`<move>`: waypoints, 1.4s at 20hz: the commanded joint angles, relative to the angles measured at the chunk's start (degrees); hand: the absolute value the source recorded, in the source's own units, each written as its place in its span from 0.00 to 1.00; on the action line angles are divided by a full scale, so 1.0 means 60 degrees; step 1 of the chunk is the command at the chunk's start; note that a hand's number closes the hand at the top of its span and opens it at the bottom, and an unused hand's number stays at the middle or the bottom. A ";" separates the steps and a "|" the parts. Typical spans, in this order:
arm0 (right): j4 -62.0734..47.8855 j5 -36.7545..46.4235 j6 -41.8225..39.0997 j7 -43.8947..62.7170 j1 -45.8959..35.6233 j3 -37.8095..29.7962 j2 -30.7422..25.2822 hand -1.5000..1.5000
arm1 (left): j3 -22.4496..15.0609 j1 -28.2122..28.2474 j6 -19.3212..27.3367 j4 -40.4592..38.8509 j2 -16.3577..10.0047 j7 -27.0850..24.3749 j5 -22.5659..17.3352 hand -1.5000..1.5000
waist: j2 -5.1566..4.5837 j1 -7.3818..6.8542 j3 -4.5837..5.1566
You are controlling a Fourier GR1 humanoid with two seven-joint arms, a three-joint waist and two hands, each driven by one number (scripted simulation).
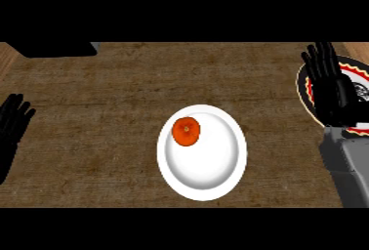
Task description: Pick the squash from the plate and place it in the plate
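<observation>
The squash lies on the white plate, upper left, untouched. My right hand hovers over the patterned plate, fingers straight and empty. My left hand rests open at the left edge, probably to keep clear.

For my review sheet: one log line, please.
squash: on white plate; right hand: open, over patterned plate; left hand: open, left edge
</observation>
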State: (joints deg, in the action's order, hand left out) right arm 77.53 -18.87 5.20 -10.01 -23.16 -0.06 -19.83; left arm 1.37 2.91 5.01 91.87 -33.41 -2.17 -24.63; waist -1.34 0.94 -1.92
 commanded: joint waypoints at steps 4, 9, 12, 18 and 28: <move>-0.0924 -0.0395 -0.2650 0.0244 -0.1411 0.1745 0.0708 1.00 | -0.0848 -0.1107 0.0360 -0.0384 0.0250 0.0729 0.0729 0.50 | -0.0031 -0.0532 0.0295; -0.2206 0.2607 -0.0900 -0.1725 -0.1436 0.2488 0.0892 0.00 | -0.1684 -0.1541 0.0826 -0.0956 0.1130 0.1386 0.1027 0.50 | -0.0051 -0.0393 0.0296; -0.3574 0.1379 -0.2221 -0.3309 -0.1456 0.2097 0.1686 0.00 | -0.1829 -0.1934 0.1000 -0.1536 0.1472 0.1454 0.1273 0.50 | 0.0000 -0.0399 0.0297; -0.5298 0.3512 -0.3225 -0.5170 -0.2011 0.3198 0.0681 0.00 | -0.1962 -0.1792 0.0920 -0.2027 0.1807 0.0898 0.1678 0.50 | 0.0104 -0.0394 0.0314; -0.5292 0.5052 -0.3001 -0.3551 -0.3003 0.3638 0.1266 0.00 | -0.1279 -0.2467 0.0836 -0.1636 0.1643 0.2386 0.1705 0.50 | 0.0231 -0.0213 0.0318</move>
State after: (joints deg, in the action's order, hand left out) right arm 44.82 8.01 -13.96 -35.01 -40.11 20.28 -14.49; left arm -7.73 -10.34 10.11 80.11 -22.71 8.03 -14.45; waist -0.15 -0.57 0.00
